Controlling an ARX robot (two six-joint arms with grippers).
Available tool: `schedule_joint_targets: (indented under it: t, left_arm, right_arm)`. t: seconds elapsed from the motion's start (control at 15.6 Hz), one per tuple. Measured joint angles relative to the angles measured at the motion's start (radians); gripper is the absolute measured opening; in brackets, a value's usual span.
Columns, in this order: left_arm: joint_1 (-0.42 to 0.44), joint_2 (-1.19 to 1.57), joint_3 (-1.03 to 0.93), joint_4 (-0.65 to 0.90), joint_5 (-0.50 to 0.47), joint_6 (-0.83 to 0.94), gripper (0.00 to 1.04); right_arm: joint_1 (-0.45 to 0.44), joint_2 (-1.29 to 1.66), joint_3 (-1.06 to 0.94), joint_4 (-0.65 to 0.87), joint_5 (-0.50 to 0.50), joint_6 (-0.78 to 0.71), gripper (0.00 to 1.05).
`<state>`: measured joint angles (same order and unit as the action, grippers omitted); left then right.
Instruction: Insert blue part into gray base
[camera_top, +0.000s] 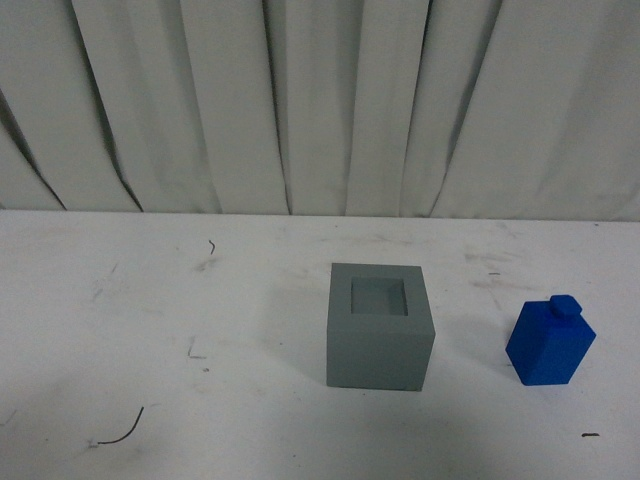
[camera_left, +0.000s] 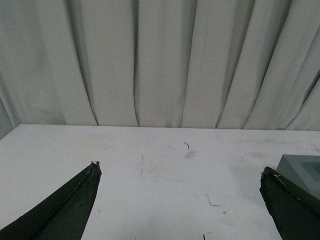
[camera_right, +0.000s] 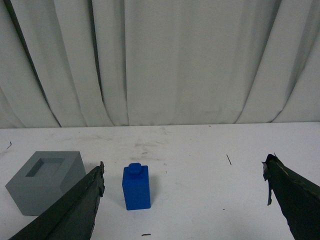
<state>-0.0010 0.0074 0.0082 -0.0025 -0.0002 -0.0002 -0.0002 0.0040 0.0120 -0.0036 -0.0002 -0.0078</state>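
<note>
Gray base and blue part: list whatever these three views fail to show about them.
- Gray base: left wrist view shows only a corner; the picture edge and the left gripper's finger cut it off.
- Its recess: depth unclear in every view.
- Blue part: underside hidden against the table; absent from left wrist view.

A lab or test setup is suggested — a plain white table (camera_top: 150, 330), scuffed and marked, is seen across the lower half of the frame, and the whole upper half is closed off by a pleated pale curtain (camera_top: 320, 100).
</note>
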Motion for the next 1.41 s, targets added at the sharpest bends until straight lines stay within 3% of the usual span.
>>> schedule_joint_targets:
  t: [0.58, 0.7, 0.83, 1.02, 1.22, 1.41]
  left_arm:
    - [0.0, 0.0, 0.0, 0.0, 0.0, 0.0, 0.98]
    - [0.0, 0.0, 0.0, 0.0, 0.0, 0.0, 0.98]
    - [0.0, 0.0, 0.0, 0.0, 0.0, 0.0, 0.98]
    - [0.0, 0.0, 0.0, 0.0, 0.0, 0.0, 0.98]
    - [0.0, 0.0, 0.0, 0.0, 0.0, 0.0, 0.98]
    - [0.0, 0.0, 0.0, 0.0, 0.0, 0.0, 0.98]
  right_arm:
    - [-0.009, 0.013, 0.0, 0.032, -0.008, 0.0, 0.98]
    - [-0.088, 0.175, 0.001, 0.221, -0.079, 0.009, 0.98]
    - [-0.18, 0.497, 0.048, 0.538, -0.143, 0.029, 0.98]
    - [-0.195, 1.014, 0.283, 0.938, -0.157, 0.035, 0.98]
    - [-0.145, 1.381, 0.59, 0.891, -0.152, -0.013, 0.98]
    - [-0.099, 1.585, 0.915, 0.639, -0.216, -0.159, 0.98]
